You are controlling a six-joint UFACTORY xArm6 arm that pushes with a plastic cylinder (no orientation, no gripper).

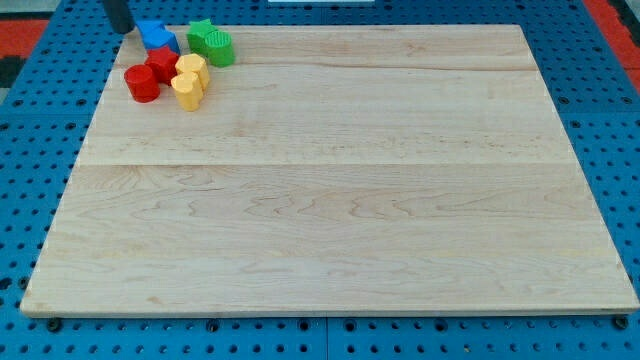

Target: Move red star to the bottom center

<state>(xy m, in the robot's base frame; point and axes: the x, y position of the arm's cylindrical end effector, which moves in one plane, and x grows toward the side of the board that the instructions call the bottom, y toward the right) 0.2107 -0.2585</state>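
Note:
The red star lies in a tight cluster at the board's top left corner. It touches a blue block above it and a red cylinder at its lower left. Two yellow blocks sit just to its right. A green star lies at the cluster's upper right. My tip is a dark rod at the view's top left, just left of the blue block and up-left of the red star.
The wooden board fills most of the view. A blue pegboard surface surrounds it, with red matting at the top corners.

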